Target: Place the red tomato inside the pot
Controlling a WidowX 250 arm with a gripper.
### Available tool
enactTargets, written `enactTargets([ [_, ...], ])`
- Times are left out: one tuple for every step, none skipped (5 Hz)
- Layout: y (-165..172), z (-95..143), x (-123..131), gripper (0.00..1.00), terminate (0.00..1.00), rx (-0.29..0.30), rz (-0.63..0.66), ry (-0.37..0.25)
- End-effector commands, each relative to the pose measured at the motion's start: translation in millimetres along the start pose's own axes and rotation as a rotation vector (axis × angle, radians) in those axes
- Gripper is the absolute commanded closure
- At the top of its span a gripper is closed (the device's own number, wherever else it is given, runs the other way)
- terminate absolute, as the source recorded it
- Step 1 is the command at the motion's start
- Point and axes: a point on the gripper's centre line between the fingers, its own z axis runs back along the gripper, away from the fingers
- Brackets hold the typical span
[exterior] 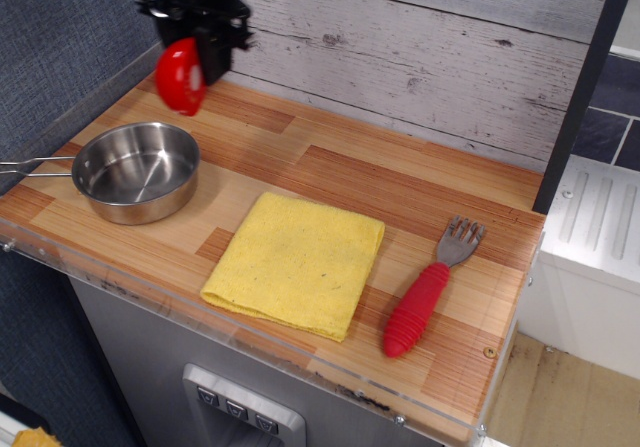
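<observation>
Red tomato clamped in gripper (no readable labels), above pot rim

Back wall: whitewashed, weathered horizontal wooden planks.
Left wall: dark grey-blue textured fabric panel.
Counter: striped brown wood-laminate worktop with clear plastic front edge.
Below: grey cabinet front with small button panel.
Right: white ribbed appliance top; beige floor.

arm: enters from top-left, wrist vertical | gripper: pointing down, above the pot's far rim | jaws: clamped on red tomato
</observation>
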Motion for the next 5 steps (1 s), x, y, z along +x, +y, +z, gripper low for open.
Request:
enactTargets([
  [28.2, 3.0, -18.7, 1.0, 0.0, 0.064, 0.012, 0.013],
  [33.2, -11.1, -26.5, 1.0, 0.0, 0.08, 0.001, 0.051],
  [38.6, -24.1, -39.4, 1.0, 0.0, 0.09, 0.008, 0.098],
  [36.5, -32.7, -43.4, 1.0, 0.0, 0.084, 0.006, 0.129],
  [35.9, -41.4, -49.4, 1.0, 0.0, 0.088, -0.013, 0.168],
])
